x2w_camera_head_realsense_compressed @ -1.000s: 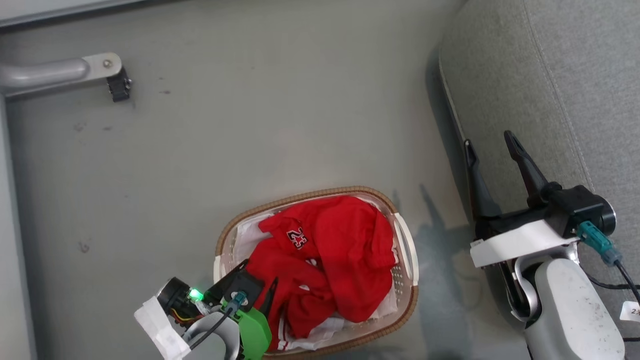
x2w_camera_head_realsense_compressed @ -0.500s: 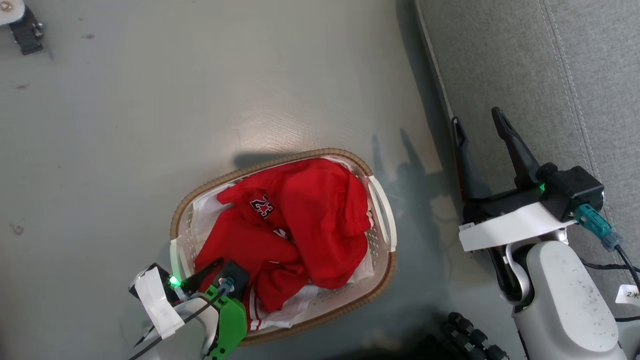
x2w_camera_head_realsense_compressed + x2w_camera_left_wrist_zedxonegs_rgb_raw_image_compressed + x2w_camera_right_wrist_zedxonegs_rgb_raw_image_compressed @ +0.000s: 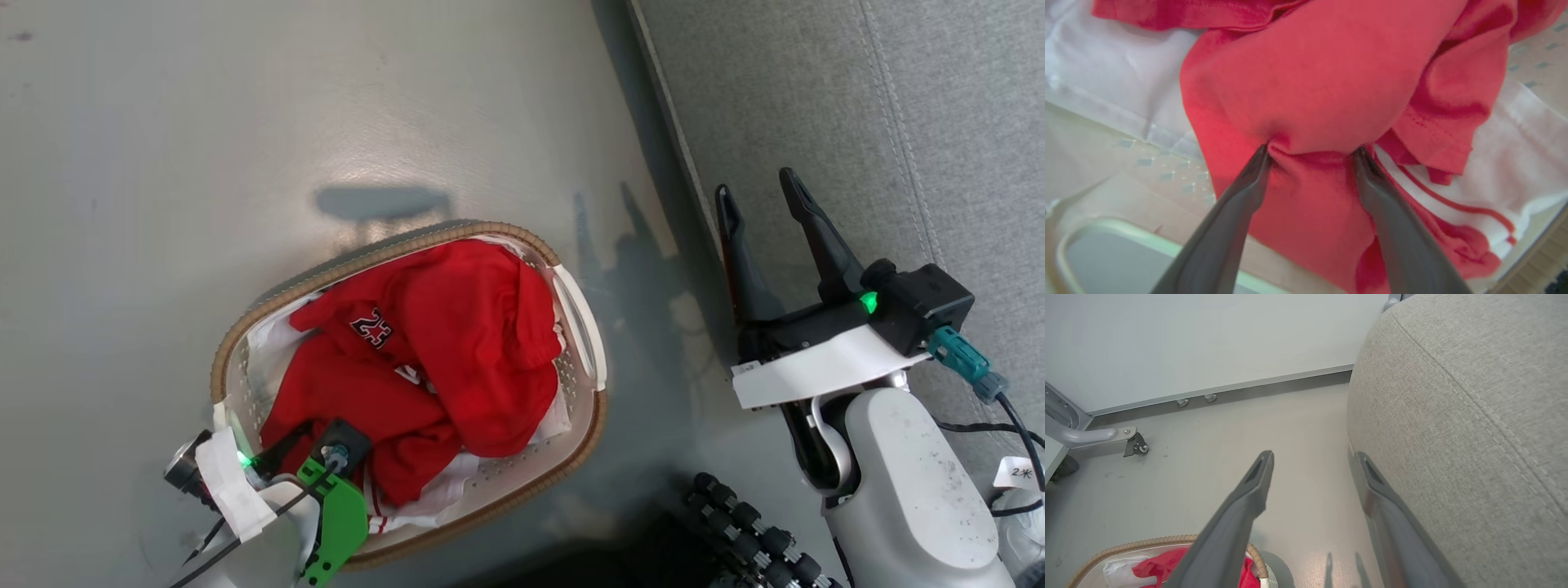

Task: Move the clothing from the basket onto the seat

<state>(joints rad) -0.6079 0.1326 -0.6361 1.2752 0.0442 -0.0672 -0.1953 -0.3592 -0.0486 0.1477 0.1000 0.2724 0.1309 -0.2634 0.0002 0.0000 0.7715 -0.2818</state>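
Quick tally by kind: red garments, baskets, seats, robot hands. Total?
Red garments: 2 ("23" garment, striped-trim garment)
Basket: 1
Seat: 1
Robot hands: 2 (left hand, right hand)
Total: 6

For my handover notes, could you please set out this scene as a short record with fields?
clothing: red garments bunched in the basket, none on the seat
basket: on the floor, on the seat's left in the head view
left pincer: open, tips pressed into the red cloth, a fold between them
right pincer: open, empty, near the seat's edge
task stage: grasp not yet closed
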